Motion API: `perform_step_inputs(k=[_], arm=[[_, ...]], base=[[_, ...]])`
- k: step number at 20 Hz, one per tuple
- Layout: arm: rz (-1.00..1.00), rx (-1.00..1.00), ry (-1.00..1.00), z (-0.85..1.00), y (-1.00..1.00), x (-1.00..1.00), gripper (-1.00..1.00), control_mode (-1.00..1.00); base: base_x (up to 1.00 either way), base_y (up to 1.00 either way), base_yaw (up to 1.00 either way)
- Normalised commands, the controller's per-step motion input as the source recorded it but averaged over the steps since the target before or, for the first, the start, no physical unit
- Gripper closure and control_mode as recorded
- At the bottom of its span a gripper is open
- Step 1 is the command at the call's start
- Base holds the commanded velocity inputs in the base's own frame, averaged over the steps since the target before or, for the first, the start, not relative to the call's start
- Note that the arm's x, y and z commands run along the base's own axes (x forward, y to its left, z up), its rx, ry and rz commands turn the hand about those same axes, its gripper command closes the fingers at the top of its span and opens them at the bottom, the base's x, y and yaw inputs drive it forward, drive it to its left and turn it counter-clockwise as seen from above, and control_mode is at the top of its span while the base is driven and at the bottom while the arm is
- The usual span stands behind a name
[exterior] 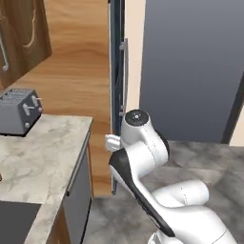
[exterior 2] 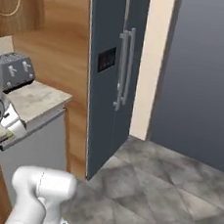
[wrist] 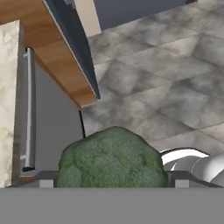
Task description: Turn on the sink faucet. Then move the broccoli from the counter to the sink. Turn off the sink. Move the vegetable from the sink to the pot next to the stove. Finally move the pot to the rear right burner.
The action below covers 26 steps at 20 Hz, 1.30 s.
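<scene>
While between the jaws — broccoli (wrist: 112, 159).

- We see a home kitchen: marbled counter (exterior: 33, 157), grey toaster (exterior: 18, 111), tall dark refrigerator (exterior 2: 111, 74).
- We note wood panelling (exterior: 76, 57) and stone-tiled floor (exterior 2: 163, 193).

Broccoli (wrist: 112, 159): dark green bumpy floret, seen close up low in hand view, over grey tiled floor. Counter (exterior: 35, 157): beige-grey marbled slab, located left in left base view.
</scene>
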Motion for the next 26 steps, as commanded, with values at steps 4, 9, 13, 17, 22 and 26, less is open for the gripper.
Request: perform_step_inputs(k=[4, 9, 13, 17, 22, 26], arm=[[0.0, 0.0, 0.0, 0.0, 0.0, 0.0, 1.0, 1.0], [0.0, 0.0, 0.0, 0.0, 0.0, 0.0, 1.0, 1.0], [0.0, 0.0, 0.0, 0.0, 0.0, 0.0, 1.0, 1.0], [0.0, 0.0, 0.0, 0.0, 0.0, 0.0, 1.0, 1.0], [0.0, 0.0, 0.0, 0.0, 0.0, 0.0, 1.0, 1.0], [0.0, 0.0, 0.0, 0.0, 0.0, 0.0, 1.0, 1.0]], base=[[-0.17, -0.02, -0.6], [-0.12, -0.27, -0.58], [-0.1, -0.39, -0.55], [-0.1, -0.56, -0.51], [-0.01, -0.57, -0.47], [0.0, -0.45, -0.45]])
